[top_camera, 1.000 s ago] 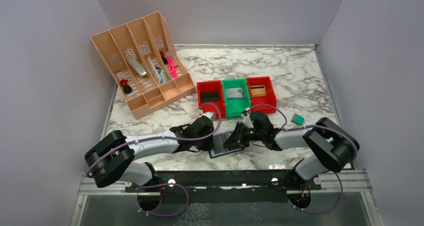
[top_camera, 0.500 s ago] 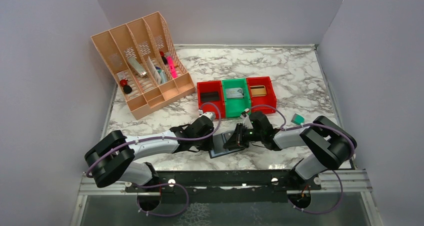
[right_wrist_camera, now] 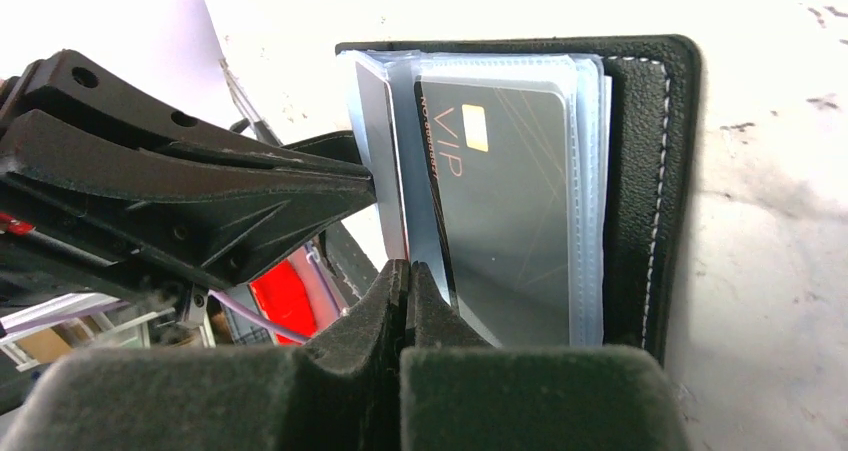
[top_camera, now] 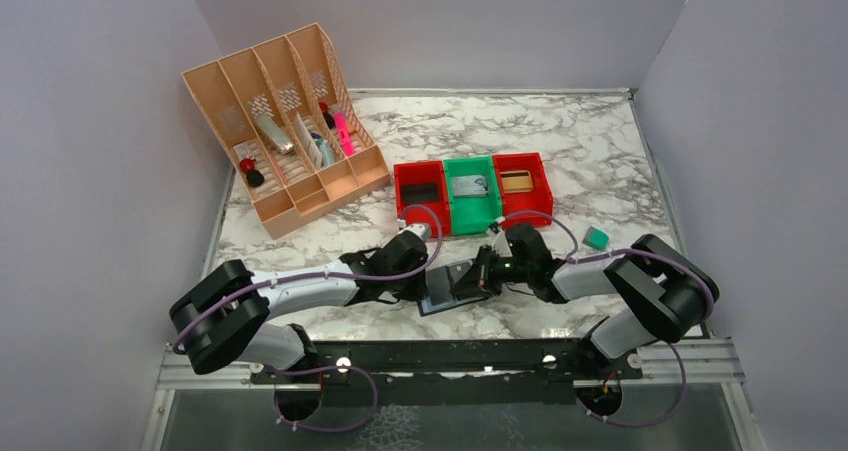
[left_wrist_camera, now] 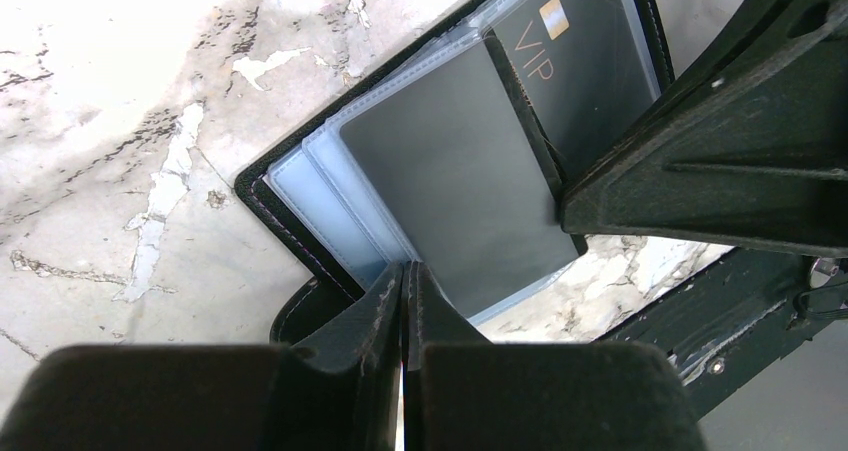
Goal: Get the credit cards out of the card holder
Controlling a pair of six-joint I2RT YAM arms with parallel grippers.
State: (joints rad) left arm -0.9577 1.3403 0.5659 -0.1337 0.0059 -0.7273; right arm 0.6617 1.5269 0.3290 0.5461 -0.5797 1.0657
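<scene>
The card holder [right_wrist_camera: 650,171] lies open on the marble table [left_wrist_camera: 120,91], directly between the two sets of fingertips. Its clear sleeves are fanned upward.

The left gripper [left_wrist_camera: 405,281] is clamped tight on the holder's near edge, where the sleeves meet the black cover. From those fingertips the holder's long axis runs away and to the right. The black tab sits just left of them.

The grey card [left_wrist_camera: 450,181] starts right at the left fingertips and reaches toward the right gripper [right_wrist_camera: 407,276]. That gripper's fingers are pinched on the opposite edge of the lifted grey leaf (card and sleeve together, as far as can be told).

Seen from the right fingers, the VIP card [right_wrist_camera: 500,201] lies just to their right, flat in its sleeve. Its long axis points straight away from them, with the gold chip and lettering at the far end. The black cover's stitched edge is farther right. The left fingers' tip touches the sleeve stack on the far left side.
</scene>
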